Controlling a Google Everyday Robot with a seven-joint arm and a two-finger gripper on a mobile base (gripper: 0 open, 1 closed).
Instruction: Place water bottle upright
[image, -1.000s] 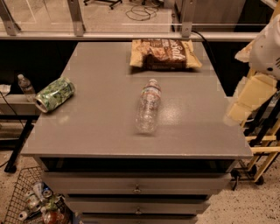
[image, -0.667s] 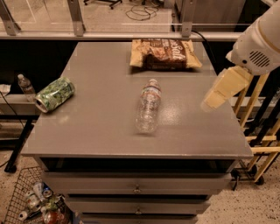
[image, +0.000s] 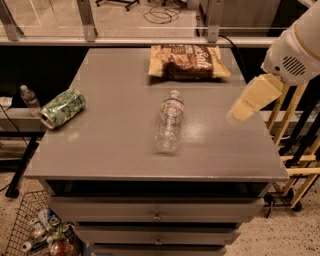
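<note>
The water bottle (image: 169, 121) lies on its side in the middle of the table (image: 110, 147). The gripper (image: 242, 106) hangs at the right, well apart; open or closed, I cannot tell. The bottle looks light and squashy and may roll. Grab its middle.

The water bottle (image: 169, 122) is lying on its side near the middle of the grey counter (image: 110, 145), not standing upright. It is a clear ribbed plastic bottle with a white cap and a narrow label band near the neck. Its cap is pointing toward the far edge, its base toward the near edge. The gripper (image: 240, 110) is hovering to its right, apart from it.
</note>
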